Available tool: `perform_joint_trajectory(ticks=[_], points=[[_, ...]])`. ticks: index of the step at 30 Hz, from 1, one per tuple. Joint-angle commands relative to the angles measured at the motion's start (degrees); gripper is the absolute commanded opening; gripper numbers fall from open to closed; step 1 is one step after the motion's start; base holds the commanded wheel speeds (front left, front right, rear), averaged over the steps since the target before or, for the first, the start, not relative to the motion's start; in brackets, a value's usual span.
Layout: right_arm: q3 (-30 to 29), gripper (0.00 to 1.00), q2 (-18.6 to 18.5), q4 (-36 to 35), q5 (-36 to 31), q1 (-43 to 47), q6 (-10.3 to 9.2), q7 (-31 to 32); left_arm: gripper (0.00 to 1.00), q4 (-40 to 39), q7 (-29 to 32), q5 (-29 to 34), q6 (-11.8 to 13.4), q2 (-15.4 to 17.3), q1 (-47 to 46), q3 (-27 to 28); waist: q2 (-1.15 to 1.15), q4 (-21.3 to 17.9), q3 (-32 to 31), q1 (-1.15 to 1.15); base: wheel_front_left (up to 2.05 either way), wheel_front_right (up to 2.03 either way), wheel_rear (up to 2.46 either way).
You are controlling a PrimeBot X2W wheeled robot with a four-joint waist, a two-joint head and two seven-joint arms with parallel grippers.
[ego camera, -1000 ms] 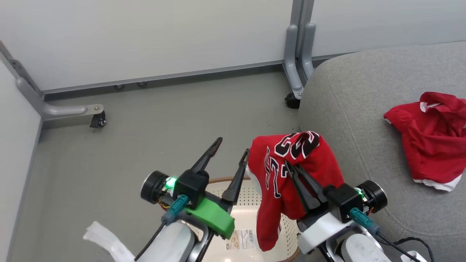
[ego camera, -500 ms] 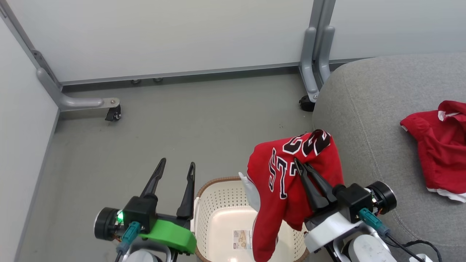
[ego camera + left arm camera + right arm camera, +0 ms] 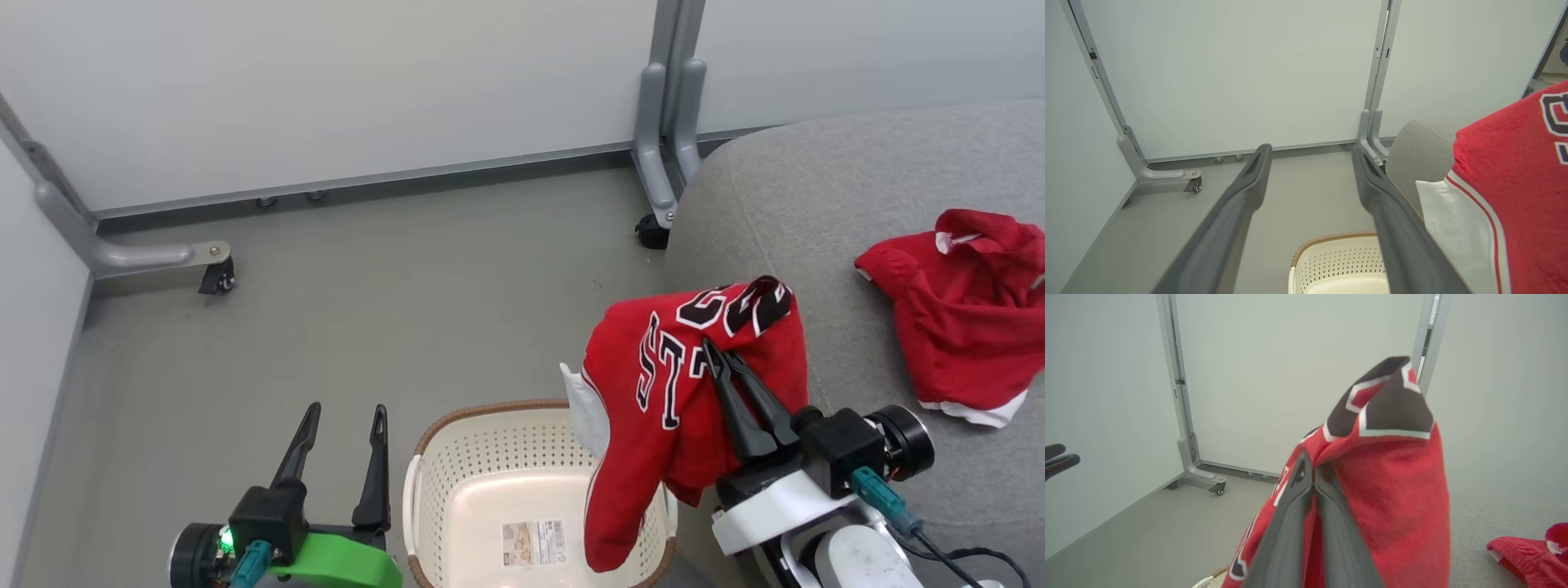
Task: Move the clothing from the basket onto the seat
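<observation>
1. The grey floor runs back to pale wall panels on wheeled feet.
2. The seat, a light-grey cushion, stands on the floor at the right.
3. The basket stands on the floor just beside the seat's left edge. It is cream with a brown rim, and a label is stuck to its bottom.
4. The jersey hangs in the air above the basket's right rim and the seat's left edge.
5. The shorts lie crumpled on the seat, well in from its left edge.
6. The right fingers are pinched together on the jersey's upper fabric.
7. The left fingers are spread apart and hold nothing, above the floor left of the basket.
</observation>
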Motion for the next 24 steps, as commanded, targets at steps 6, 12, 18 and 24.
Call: perform_joint_trajectory(ticks=[6, 12, 18, 24], points=[[-2.37, 0.00, 0.43, -2.31, 0.05, 1.60, -0.02, -0.18, 1.00, 0.50, 0.00, 1.69, -1.52, -0.81, 1.23, 2.19, 0.00, -8.12, 1.08, 0.00, 0.00, 0.00, 0.00], [-4.30, 0.00, 0.81, -3.20, -0.56, 2.86, -0.02, -0.17, 1.00, 0.85, 0.00, 2.95, -2.78, -1.49, 0.38, 3.04, 0.00, -14.71, 1.92, 0.00, 0.00, 0.00, 0.00], [-5.96, 0.00, 0.96, -4.15, -0.38, 4.14, -0.02, -0.17, 1.00, 1.15, 0.00, 3.89, -3.50, -1.86, -0.32, 3.47, 0.00, -20.66, 2.83, 0.00, 0.00, 0.00, 0.00], [-7.42, 0.00, 1.24, -5.36, 0.33, 3.53, -0.02, -0.17, 1.00, 1.37, 0.00, 5.19, -4.06, -1.90, -1.76, 3.84, 0.00, -24.98, 5.48, 0.00, 0.00, 0.00, 0.00]])
